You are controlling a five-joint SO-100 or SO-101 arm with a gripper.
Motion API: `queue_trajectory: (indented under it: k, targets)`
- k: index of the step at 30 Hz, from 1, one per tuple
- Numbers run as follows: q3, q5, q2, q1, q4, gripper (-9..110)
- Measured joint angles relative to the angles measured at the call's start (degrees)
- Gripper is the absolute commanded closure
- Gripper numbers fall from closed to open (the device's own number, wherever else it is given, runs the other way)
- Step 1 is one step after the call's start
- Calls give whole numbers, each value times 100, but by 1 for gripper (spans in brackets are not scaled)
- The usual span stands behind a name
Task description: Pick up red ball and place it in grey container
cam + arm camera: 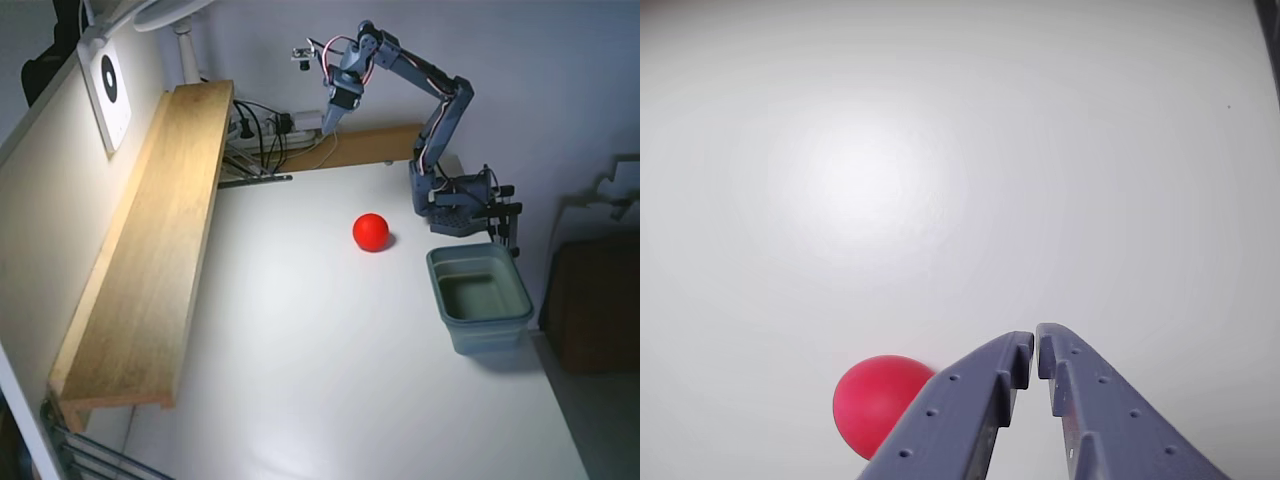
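Observation:
The red ball (371, 231) lies on the white table, left of the arm base and up-left of the grey container (480, 296), which stands open and empty at the table's right edge. My gripper (329, 122) hangs high above the back of the table, well above and behind the ball, pointing down. In the wrist view the two grey-blue fingers meet at their tips, so the gripper (1034, 343) is shut and holds nothing. The ball (877, 401) shows at the bottom left of that view, partly hidden by the left finger.
A long wooden shelf (150, 250) runs along the left wall. Cables and a power strip (270, 130) lie at the back. The arm base (455, 200) is clamped just behind the container. The table edge drops off on the right.

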Motion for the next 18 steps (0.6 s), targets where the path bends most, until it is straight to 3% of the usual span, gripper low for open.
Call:
queue_trajectory:
  k: [1,18]
  targets:
    - [0,0,0,0,0,63]
    - [0,0,0,-35,0,63]
